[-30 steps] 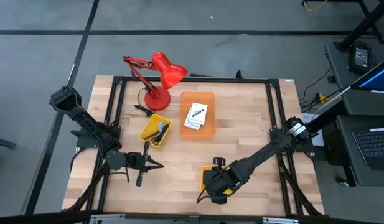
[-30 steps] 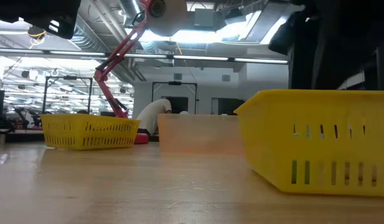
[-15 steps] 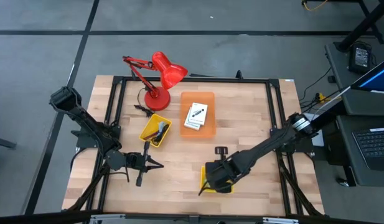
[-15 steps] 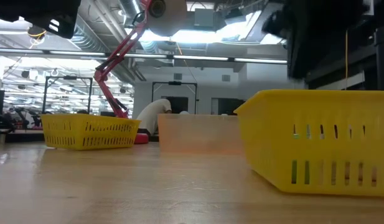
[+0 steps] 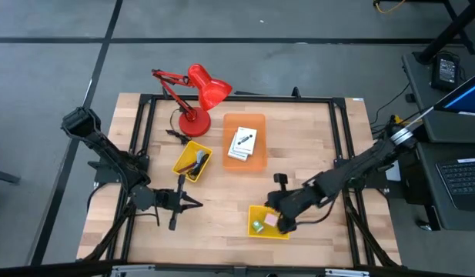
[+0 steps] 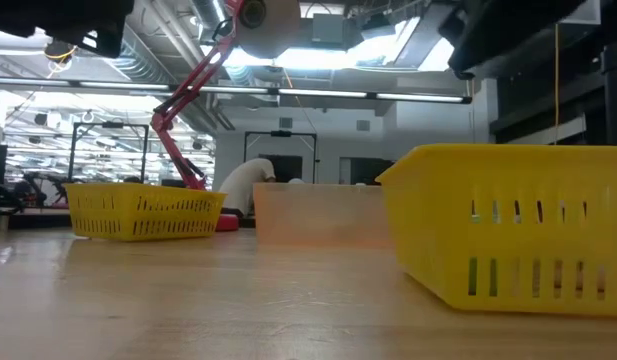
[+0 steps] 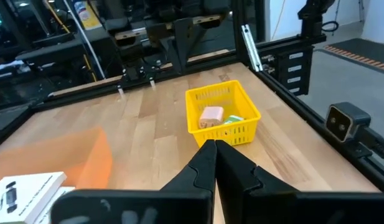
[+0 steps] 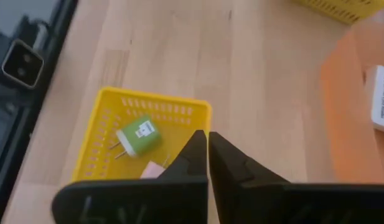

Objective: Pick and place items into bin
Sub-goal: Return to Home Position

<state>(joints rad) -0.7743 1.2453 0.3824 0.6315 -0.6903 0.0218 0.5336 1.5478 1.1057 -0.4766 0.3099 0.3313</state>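
Wooden table [image 5: 314,154] first: green adapter [image 8: 137,137] and pink block [image 7: 211,115] lie inside the right yellow bin [image 8: 160,102]. Right gripper [image 8: 207,134] hangs beside its rim, fingers pinched together, empty. Left gripper [image 7: 211,144] waits near the left yellow bin [image 5: 183,153], also closed. Looks like homing; next, lift clear.

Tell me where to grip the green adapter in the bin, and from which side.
Probably from straight above: the walls of the yellow bin block the sides. The green adapter lies flat, prongs out one end, so pinch its body across the width, clear of the pink block.
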